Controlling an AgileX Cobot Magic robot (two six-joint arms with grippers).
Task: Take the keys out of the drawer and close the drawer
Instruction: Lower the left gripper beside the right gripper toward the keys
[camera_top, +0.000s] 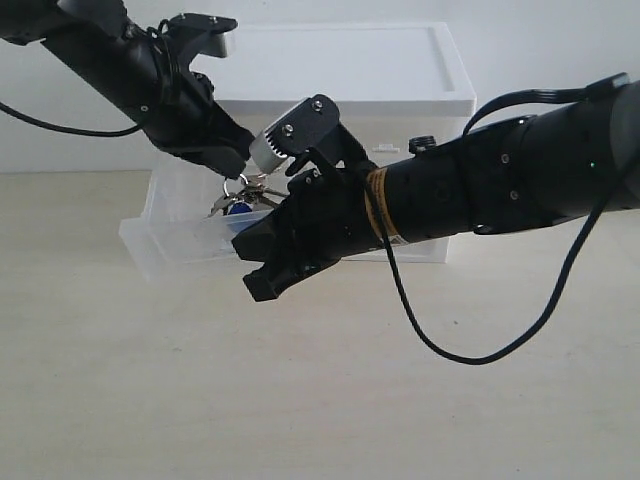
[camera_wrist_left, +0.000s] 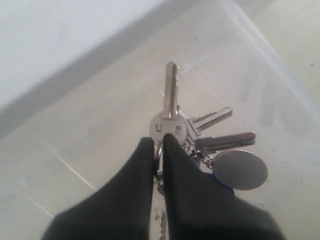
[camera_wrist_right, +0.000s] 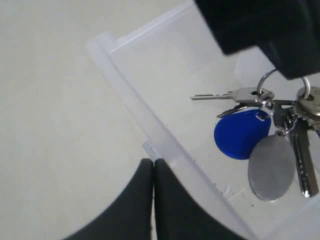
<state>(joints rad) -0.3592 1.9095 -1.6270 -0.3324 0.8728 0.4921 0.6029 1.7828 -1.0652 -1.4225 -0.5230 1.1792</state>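
The drawer (camera_top: 165, 240) stands pulled out of the unit's upper left, clear and frosted. Inside it are the keys (camera_top: 240, 203), silver, with a blue oval tag (camera_wrist_right: 239, 134) and a grey fob (camera_wrist_right: 270, 169). My left gripper (camera_wrist_left: 158, 142) reaches down into the drawer and is shut on the key ring, and the keys (camera_wrist_left: 171, 102) fan out past its tips over the drawer floor (camera_wrist_left: 90, 125). My right gripper (camera_wrist_right: 153, 163) is shut with nothing between its fingers. It is just outside the drawer's front wall (camera_wrist_right: 135, 107), by the white tab handle (camera_wrist_right: 149, 148).
The white-topped drawer unit (camera_top: 400, 90) stands at the back against a pale wall. My right arm (camera_top: 480, 190) crosses in front of it, with a black cable (camera_top: 470, 355) looping down over the beige table (camera_top: 300, 400).
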